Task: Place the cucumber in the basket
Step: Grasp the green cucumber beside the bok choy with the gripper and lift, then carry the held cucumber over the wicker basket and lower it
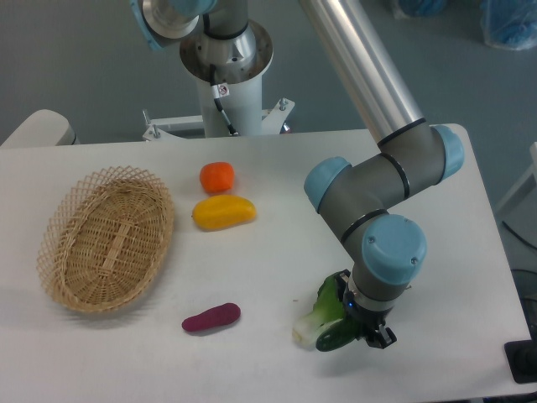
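The cucumber point(334, 339) is a dark green piece near the table's front right. Only its left end shows from under my gripper point(362, 329). The gripper points straight down over it, and its fingers show below the wrist, closed on the cucumber. A bok choy point(312, 321) with a white stem lies on the table beneath the raised cucumber. The wicker basket point(164, 220) sits empty at the table's left, far from the gripper.
An orange round fruit point(217, 176) and a yellow fruit point(223, 211) lie just right of the basket. A purple sweet potato point(211, 317) lies in front, between basket and gripper. The arm's base point(225, 59) stands at the back edge.
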`<state>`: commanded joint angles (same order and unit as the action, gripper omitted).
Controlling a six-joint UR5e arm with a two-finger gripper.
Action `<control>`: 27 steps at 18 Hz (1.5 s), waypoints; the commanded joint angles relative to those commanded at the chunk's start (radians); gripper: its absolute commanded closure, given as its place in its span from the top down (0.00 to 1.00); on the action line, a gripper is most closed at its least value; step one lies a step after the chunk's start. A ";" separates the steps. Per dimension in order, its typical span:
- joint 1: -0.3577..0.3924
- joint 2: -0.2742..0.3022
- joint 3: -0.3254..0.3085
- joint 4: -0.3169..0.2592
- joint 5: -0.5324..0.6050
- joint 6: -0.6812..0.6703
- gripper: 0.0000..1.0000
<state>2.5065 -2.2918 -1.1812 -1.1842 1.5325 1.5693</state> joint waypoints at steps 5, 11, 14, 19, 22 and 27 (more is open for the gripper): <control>-0.023 0.005 -0.005 -0.002 0.002 -0.049 0.25; -0.054 0.020 -0.017 -0.028 0.002 -0.116 0.25; -0.077 0.063 -0.058 -0.034 -0.008 -0.218 0.24; -0.129 0.208 -0.191 -0.038 -0.049 -0.207 0.23; -0.192 0.258 -0.250 -0.040 -0.058 -0.152 0.23; -0.276 0.351 -0.351 -0.040 -0.057 -0.143 0.23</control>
<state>2.2306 -1.9406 -1.5323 -1.2241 1.4757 1.4266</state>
